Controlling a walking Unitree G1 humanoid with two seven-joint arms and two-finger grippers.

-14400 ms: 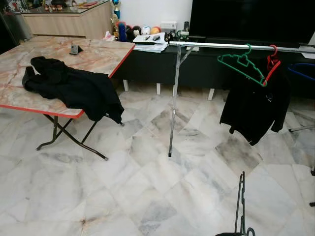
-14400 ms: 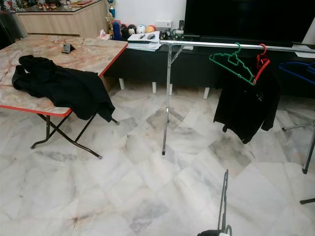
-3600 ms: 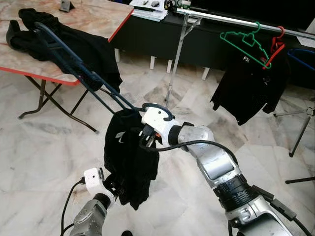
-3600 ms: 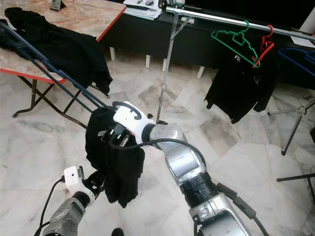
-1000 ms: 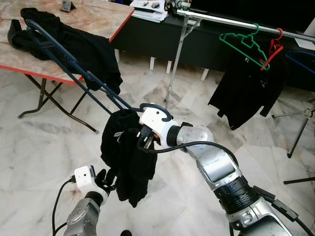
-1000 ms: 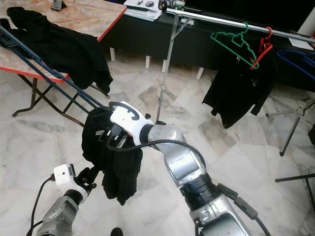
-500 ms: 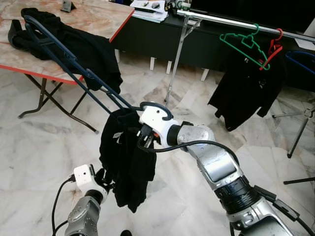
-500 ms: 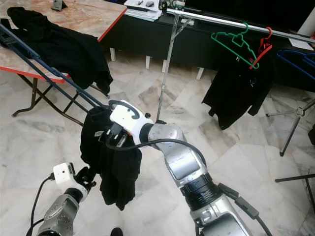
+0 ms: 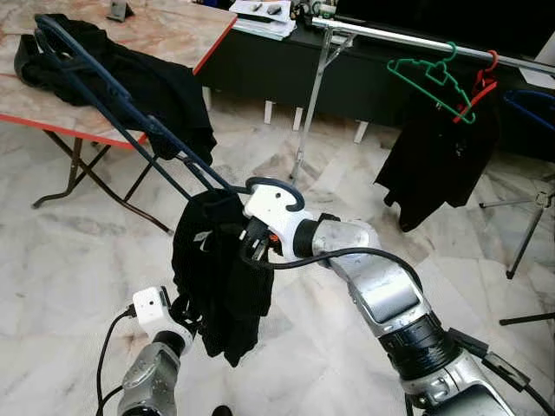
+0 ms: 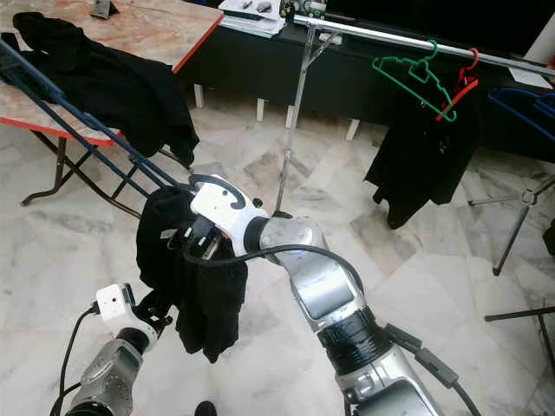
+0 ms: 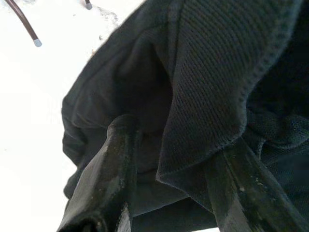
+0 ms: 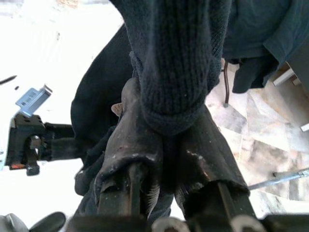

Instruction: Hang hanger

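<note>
My right gripper (image 9: 246, 250) is shut on the neck of a dark blue hanger (image 9: 121, 104), whose long frame slants up and to the left over the table. A black knit garment (image 9: 217, 286) drapes from that grip and hangs down; its cloth is bunched between the right fingers (image 12: 130, 145). Low on the left, my left gripper (image 9: 188, 313) reaches into the garment's lower edge. In the left wrist view its two fingers (image 11: 113, 164) stand apart with a hem fold (image 11: 207, 111) between them. The silver clothes rail (image 9: 399, 36) runs across the back right.
On the rail hang a green hanger (image 9: 431, 76), a red hanger (image 9: 481, 87) carrying a black garment (image 9: 434, 160), and a blue hanger (image 9: 531, 97) at far right. The folding table (image 9: 165, 35) at left holds another black garment (image 9: 156, 78). Marble floor lies between.
The held garment has swung slightly left and the hanger's far end has risen a little. My left gripper has edged up into the cloth. The garment on the rail sways.
</note>
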